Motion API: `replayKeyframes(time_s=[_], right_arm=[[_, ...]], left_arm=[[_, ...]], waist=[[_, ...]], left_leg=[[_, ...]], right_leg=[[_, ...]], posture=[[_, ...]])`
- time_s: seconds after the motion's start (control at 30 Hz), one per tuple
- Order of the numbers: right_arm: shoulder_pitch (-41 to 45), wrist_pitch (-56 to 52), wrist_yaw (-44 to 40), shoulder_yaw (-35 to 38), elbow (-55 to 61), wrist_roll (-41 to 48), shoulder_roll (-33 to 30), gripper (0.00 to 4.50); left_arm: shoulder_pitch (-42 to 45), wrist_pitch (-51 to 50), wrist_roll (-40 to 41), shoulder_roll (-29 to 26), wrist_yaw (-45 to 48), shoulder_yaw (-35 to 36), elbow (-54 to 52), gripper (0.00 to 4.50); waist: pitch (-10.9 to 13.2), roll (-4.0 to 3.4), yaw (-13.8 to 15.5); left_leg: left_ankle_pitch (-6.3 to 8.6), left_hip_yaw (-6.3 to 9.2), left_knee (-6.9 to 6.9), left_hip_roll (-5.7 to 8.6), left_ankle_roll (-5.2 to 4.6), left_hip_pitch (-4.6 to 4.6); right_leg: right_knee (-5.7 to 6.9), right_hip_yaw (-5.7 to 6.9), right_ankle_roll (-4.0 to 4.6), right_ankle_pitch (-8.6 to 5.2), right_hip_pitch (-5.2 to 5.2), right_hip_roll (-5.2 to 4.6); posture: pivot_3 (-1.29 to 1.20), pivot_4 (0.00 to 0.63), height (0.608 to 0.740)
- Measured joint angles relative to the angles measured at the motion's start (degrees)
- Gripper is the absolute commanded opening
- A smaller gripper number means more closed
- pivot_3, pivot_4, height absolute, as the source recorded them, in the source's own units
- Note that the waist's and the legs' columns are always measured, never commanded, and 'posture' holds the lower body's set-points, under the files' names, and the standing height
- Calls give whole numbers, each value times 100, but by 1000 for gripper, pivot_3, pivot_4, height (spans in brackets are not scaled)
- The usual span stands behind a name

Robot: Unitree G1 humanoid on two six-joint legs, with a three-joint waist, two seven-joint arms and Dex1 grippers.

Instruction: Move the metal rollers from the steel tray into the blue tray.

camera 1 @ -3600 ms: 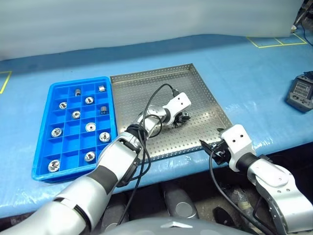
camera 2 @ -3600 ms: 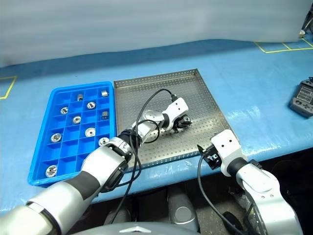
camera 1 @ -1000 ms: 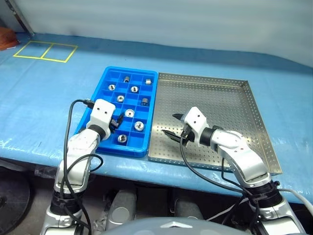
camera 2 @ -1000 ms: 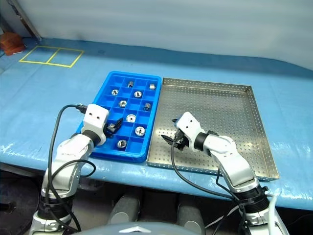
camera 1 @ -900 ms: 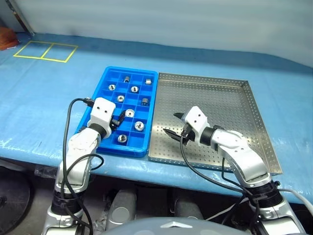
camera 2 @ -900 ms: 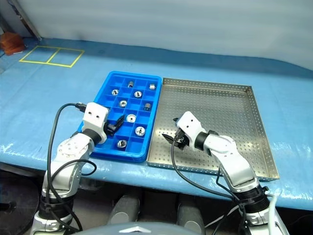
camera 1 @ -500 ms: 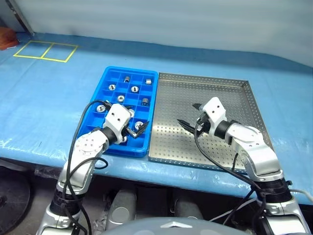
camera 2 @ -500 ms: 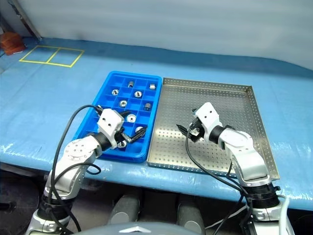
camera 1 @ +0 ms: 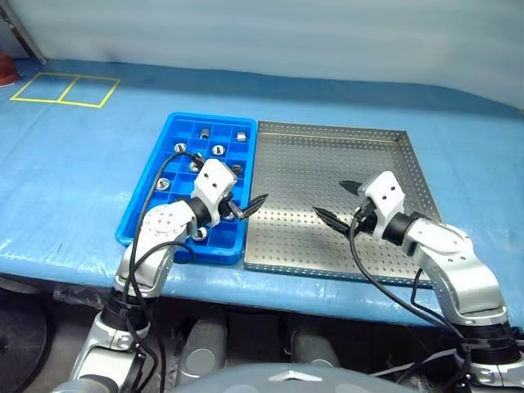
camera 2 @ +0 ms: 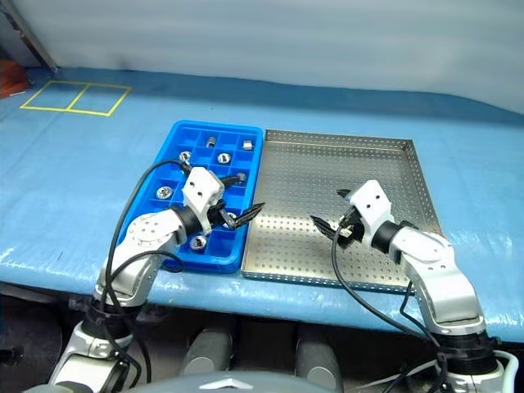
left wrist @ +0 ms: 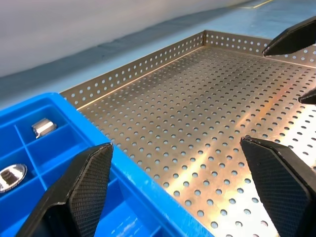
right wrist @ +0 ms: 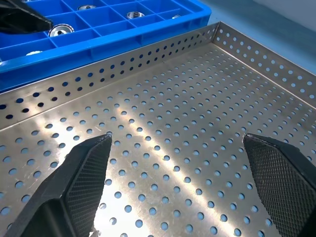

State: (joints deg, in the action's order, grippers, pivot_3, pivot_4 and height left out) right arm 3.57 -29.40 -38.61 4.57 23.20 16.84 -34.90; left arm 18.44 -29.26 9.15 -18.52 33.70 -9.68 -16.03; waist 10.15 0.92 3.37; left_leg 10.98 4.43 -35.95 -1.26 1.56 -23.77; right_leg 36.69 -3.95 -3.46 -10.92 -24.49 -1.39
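Note:
The blue tray (camera 1: pixel 176 250) lies left of the steel tray (camera 1: pixel 327 155), edge to edge. Several metal rollers (camera 1: pixel 219 150) sit in the blue tray's compartments; another roller (left wrist: pixel 43 127) shows in the left wrist view. The steel tray's perforated floor shows no rollers. My left gripper (camera 1: pixel 250 186) hangs open and empty over the blue tray's right rim, pointing toward the steel tray. Over the middle of the steel tray my right gripper (camera 1: pixel 327 197) is open and empty, pointing left toward the other gripper. In the wrist views both grippers (left wrist: pixel 175 143) (right wrist: pixel 177 138) look across bare perforated metal.
Both trays rest on a blue-covered table near its front edge (camera 1: pixel 270 282). Yellow tape squares (camera 1: pixel 61 88) mark the far left, with a reddish object (camera 1: pixel 5 69) beyond. Black cables loop from each wrist.
Both grippers have opened wide and swung right: the left from over the blue tray's compartments to its right rim, the right farther across the steel tray. The camera has also shifted.

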Motion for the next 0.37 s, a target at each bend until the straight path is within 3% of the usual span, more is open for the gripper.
replayKeyframes(time_s=[0.37], right_arm=[[-42, -113, 104, 28, 57, 51, -42, 4486]], left_arm=[[103, 222, -6, 95, 1, -46, 252, 4500]], waist=[[0, 0, -103]], left_leg=[[0, 1, -1, 0, 0, -1]], right_leg=[[1, 0, -1, 0, 0, 0]], posture=[[173, 150, 740]])
